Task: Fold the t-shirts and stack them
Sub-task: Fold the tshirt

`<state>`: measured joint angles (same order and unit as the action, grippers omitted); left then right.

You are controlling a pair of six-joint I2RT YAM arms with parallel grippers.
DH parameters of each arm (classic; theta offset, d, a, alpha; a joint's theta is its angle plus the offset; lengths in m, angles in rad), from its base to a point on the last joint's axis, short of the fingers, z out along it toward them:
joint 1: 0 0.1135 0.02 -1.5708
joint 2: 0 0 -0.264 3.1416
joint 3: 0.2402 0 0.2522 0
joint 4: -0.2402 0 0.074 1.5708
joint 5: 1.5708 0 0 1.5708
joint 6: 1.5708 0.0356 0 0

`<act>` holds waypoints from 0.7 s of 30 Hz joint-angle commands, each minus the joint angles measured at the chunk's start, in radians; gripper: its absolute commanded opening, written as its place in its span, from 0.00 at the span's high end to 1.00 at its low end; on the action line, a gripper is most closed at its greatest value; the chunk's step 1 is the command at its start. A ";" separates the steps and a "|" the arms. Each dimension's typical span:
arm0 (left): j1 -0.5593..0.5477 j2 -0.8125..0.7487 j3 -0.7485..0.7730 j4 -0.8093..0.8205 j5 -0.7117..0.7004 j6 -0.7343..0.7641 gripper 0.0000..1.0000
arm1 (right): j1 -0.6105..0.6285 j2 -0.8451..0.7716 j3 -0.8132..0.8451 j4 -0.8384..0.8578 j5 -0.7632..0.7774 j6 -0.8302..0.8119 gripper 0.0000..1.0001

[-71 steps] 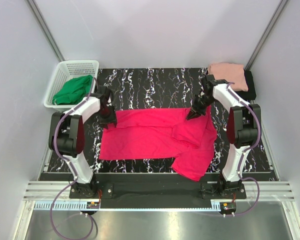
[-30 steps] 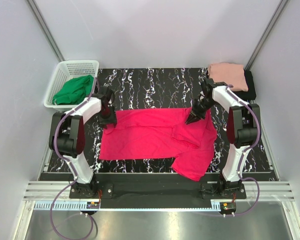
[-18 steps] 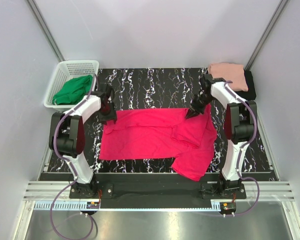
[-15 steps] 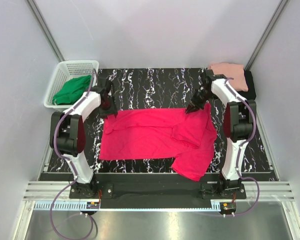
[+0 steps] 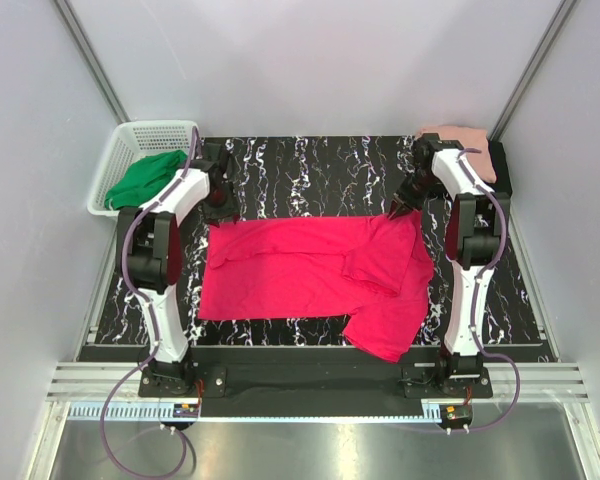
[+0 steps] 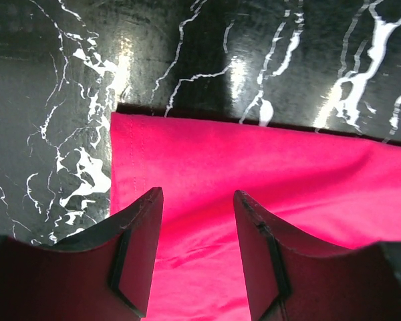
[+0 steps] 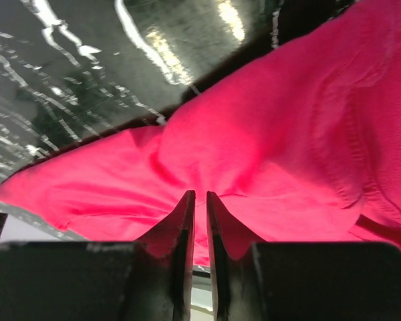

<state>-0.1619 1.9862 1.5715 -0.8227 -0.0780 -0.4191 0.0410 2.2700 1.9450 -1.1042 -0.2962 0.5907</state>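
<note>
The crimson-pink t-shirt (image 5: 300,270) lies spread across the marbled table (image 5: 310,170), with its right part folded over and hanging toward the near edge. My left gripper (image 5: 222,210) hovers open over the shirt's far left corner (image 6: 130,144); its fingers (image 6: 137,227) straddle flat cloth and hold none of it. My right gripper (image 5: 396,211) is shut and empty over the shirt's far right edge, and creases in the cloth (image 7: 254,154) lie beneath the tips (image 7: 200,195). The salmon-pink t-shirt (image 5: 472,138) lies folded on the black one (image 5: 500,172) at the far right corner.
A white basket (image 5: 130,132) holding a green cloth (image 5: 145,178) stands off the table's far left corner. Bare marbled surface runs along the far side behind the shirt. The walls of the enclosure stand close on both sides.
Both arms have moved toward the far side of the table. The right gripper has not moved the shirt's far right corner. The left gripper now stands over the far left corner.
</note>
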 commanded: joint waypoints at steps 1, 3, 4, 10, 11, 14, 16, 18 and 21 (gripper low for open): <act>-0.001 0.016 0.051 -0.024 -0.046 -0.009 0.48 | -0.001 0.013 0.054 -0.066 0.061 -0.025 0.82; 0.001 0.022 0.053 -0.033 -0.055 -0.014 0.48 | -0.003 0.013 0.064 -0.080 0.087 -0.020 0.82; 0.001 0.025 0.051 -0.033 -0.058 -0.015 0.49 | -0.004 0.013 0.069 -0.083 0.098 -0.019 0.82; 0.001 0.046 0.056 -0.033 -0.060 -0.012 0.48 | -0.006 0.040 0.132 -0.094 0.163 -0.023 0.82; 0.001 0.052 0.059 -0.032 -0.055 -0.010 0.48 | -0.006 0.057 0.143 -0.100 0.172 -0.025 0.82; 0.001 0.063 0.071 -0.035 -0.039 -0.004 0.48 | -0.006 0.109 0.189 -0.140 0.201 -0.040 0.82; -0.001 0.068 0.078 -0.033 -0.032 -0.001 0.48 | -0.006 0.152 0.227 -0.161 0.221 -0.057 0.82; 0.001 0.074 0.087 -0.033 -0.023 0.002 0.48 | -0.006 0.183 0.267 -0.193 0.229 -0.074 0.82; 0.001 0.091 0.096 -0.035 -0.017 0.005 0.48 | -0.006 0.241 0.319 -0.244 0.229 -0.083 0.85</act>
<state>-0.1619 2.0583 1.6211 -0.8703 -0.1081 -0.4248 0.0380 2.4699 2.1933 -1.2575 -0.1101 0.5377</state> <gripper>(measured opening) 0.515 0.166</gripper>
